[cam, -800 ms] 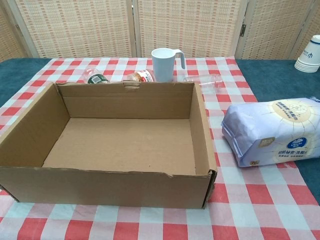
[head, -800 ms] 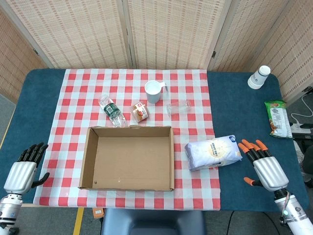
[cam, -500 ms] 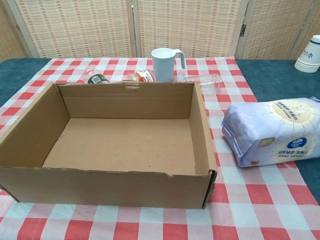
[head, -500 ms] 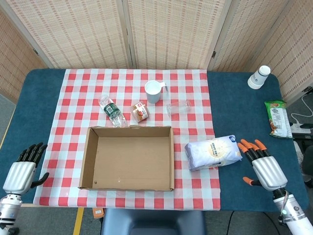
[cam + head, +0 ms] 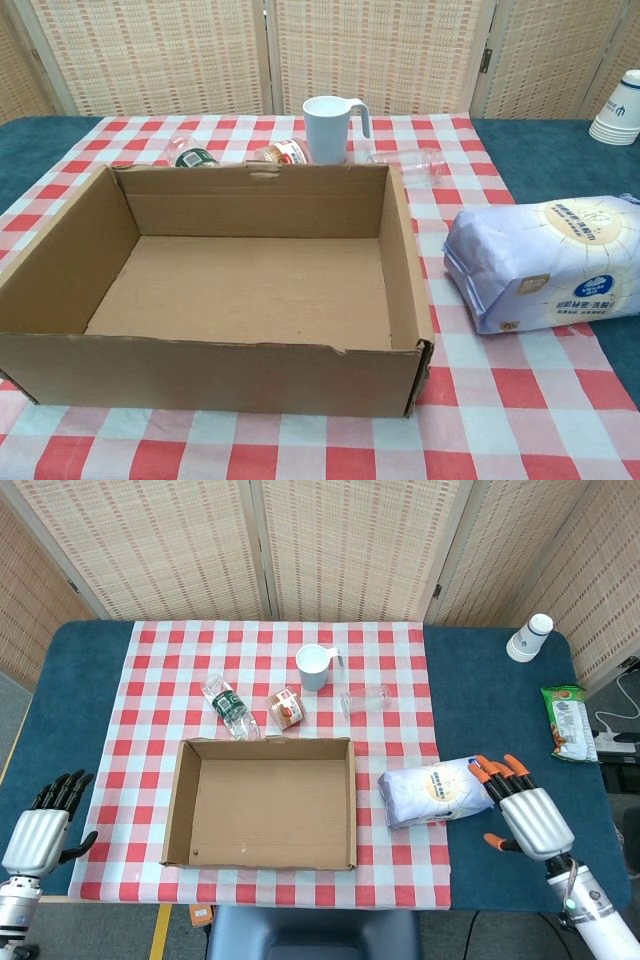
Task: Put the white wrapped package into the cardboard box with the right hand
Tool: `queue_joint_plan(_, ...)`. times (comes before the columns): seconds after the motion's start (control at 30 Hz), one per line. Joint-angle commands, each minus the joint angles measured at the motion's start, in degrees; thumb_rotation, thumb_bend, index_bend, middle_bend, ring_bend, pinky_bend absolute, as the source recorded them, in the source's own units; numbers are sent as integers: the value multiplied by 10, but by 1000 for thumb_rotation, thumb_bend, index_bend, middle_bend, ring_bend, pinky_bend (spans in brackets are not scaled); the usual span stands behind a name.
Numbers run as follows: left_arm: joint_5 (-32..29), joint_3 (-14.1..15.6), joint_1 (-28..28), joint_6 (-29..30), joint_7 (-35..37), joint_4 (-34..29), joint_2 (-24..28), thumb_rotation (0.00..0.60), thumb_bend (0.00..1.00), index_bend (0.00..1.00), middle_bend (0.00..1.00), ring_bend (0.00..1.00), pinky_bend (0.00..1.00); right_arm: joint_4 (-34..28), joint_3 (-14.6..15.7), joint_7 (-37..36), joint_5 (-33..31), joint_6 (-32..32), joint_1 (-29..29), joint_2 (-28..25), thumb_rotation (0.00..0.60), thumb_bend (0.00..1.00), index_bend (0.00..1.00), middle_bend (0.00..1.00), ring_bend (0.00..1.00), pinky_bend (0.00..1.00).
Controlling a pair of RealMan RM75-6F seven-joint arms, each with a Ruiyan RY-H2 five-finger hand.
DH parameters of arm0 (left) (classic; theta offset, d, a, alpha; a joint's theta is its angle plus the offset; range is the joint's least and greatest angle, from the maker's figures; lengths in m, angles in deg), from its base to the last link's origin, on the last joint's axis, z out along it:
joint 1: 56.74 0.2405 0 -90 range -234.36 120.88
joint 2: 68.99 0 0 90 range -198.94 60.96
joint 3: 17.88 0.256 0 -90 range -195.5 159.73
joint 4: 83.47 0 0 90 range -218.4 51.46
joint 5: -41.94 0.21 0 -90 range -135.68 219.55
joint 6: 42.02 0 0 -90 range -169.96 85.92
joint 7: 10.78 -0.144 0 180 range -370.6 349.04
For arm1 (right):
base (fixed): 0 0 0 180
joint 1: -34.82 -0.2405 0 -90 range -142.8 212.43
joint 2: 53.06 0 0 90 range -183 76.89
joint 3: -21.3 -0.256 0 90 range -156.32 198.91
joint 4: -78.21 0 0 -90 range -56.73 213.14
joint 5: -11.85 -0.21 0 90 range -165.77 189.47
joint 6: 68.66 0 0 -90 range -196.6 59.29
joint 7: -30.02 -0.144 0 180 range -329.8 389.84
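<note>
right hand (image 5: pixel 522 815): lower right of frame, fingers spread, empty, fingertips at white wrapped package (image 5: pixel 436 791)
cardboard box (image 5: pixel 262 804): centre, open

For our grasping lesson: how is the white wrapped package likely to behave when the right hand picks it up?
The white wrapped package looks puffy and crinkled, so it probably squashes and sags. Its glossy film may slip between fingers. It seems light for its bulk. The right hand is open beside it.

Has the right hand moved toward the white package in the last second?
Yes. In the head view the right hand has shifted left toward the white package, its fingertips now at the package's right end.
</note>
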Motion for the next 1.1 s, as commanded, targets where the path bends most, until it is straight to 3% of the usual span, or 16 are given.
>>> queue_joint_plan(0.03, -3, 0, -1, -4, -1, -1, 0, 600, 277, 0, 0, 0, 130, -13, -11, -19, 2, -39, -33, -3, 600, 0, 0, 0, 0, 0)
queue_joint_plan(0.33, -5, -2, 0, -3, 2, 0, 1, 600, 277, 0, 0, 0, 129, -38, -38, 52, -60, -137, -97, -2, 600, 0, 0, 0, 0, 0)
queue_joint_plan(0.67, -4, -3, 0, -3, 7, -1, 4, 600, 278, 0, 0, 0, 129, -33, -47, 105, -131, -180, -126, 14, 600, 0, 0, 0, 0, 0)
queue_joint_plan(1.1, -6, -4, 1, -1, 10, -1, 6, 600, 277, 0, 0, 0, 130, 13, -42, 111, -165, -217, -157, 55, 600, 0, 0, 0, 0, 0)
